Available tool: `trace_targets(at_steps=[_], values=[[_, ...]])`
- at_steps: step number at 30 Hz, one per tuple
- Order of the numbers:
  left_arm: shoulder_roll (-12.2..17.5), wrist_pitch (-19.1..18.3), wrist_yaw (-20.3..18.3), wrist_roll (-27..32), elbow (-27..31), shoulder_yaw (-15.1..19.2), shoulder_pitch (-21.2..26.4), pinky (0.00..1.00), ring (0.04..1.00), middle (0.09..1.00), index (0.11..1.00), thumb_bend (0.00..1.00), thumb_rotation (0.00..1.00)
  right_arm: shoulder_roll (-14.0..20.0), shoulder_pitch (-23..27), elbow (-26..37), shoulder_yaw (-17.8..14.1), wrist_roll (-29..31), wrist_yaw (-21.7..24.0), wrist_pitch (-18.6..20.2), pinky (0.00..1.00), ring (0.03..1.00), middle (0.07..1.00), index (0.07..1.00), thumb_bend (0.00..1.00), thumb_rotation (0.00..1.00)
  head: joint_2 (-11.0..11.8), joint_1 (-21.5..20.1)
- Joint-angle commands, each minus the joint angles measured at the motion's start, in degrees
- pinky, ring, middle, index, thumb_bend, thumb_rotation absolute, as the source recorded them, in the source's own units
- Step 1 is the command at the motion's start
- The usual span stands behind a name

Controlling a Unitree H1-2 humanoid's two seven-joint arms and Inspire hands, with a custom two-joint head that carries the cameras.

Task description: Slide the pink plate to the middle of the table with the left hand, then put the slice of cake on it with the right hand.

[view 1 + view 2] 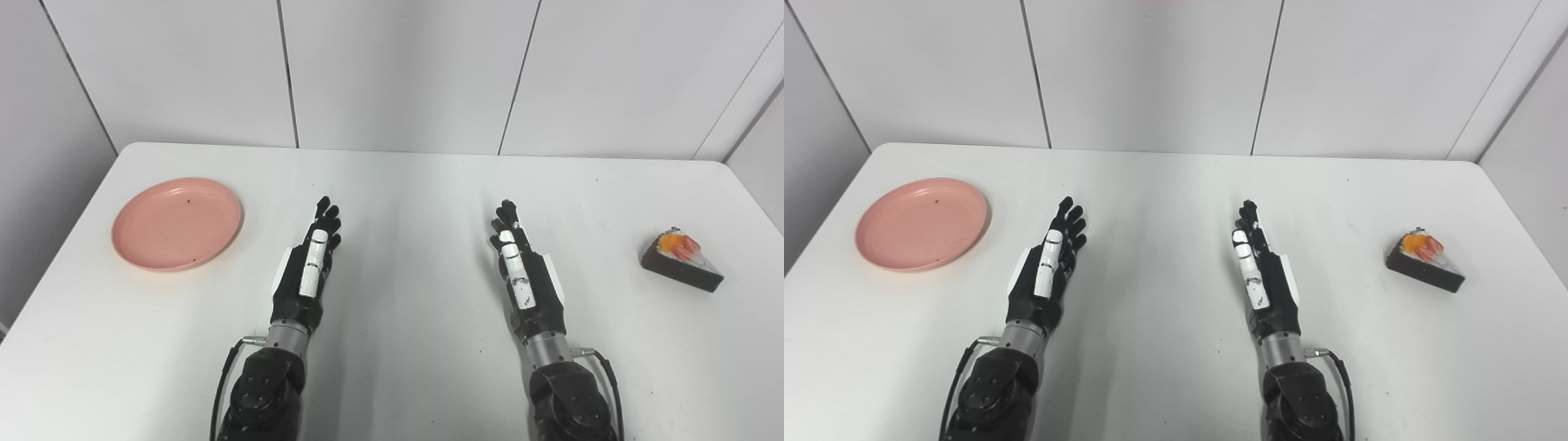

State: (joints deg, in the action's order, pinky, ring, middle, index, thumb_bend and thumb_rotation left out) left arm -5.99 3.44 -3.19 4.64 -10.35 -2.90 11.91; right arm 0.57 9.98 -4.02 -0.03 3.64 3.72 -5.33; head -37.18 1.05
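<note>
The left hand (309,269), black with white plates along its fingers, is resting edge-up over the white tabletop (404,202), its fingers stretched forward and lying close together, holding nothing. The right hand (520,275) is mirroring it on the other side, likewise extended, empty and pointing toward the far wall. Neither hand is touching any of the task's things. Outward to the left and a little farther away than the left hand's fingertips, the round, shallow pink plastic plate (177,223) is sitting flat near the tabletop's left edge, apart from that hand but clearly nearer to it than to the other. Outward to the right, well apart from the right hand, the dark chocolate wedge of cake with orange fruit topping (681,258) is lying near the right edge, its long dark side running diagonally and its pointed end aiming toward the lower right. The middle of the tabletop, between the two hands, is where the plate is meant to go, so the left hand is probably needing to swing leftward to reach the plate's rim first.
</note>
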Motion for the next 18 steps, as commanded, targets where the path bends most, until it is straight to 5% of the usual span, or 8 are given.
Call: trace_targets(at_steps=[1, 18], values=[[0.2, -0.4, -0.1, -0.1, -0.4, 0.0, -2.6, 1.00, 1.000, 1.000, 1.000, 0.52, 1.00, -0.2, -0.1, -0.6, 0.0, 0.6, 0.3, -1.3, 1.00, 0.993, 1.000, 1.000, 0.58, 0.89, 0.1, 0.0], [0.3, -0.1, -0.1, -0.3, -0.9, -0.1, -2.5, 1.00, 1.000, 1.000, 1.000, 0.55, 1.00, -0.3, -0.3, 0.1, 0.1, 0.3, 0.0, -0.6, 1.00, 0.993, 0.999, 1.000, 0.57, 0.90, 0.0, 0.1]])
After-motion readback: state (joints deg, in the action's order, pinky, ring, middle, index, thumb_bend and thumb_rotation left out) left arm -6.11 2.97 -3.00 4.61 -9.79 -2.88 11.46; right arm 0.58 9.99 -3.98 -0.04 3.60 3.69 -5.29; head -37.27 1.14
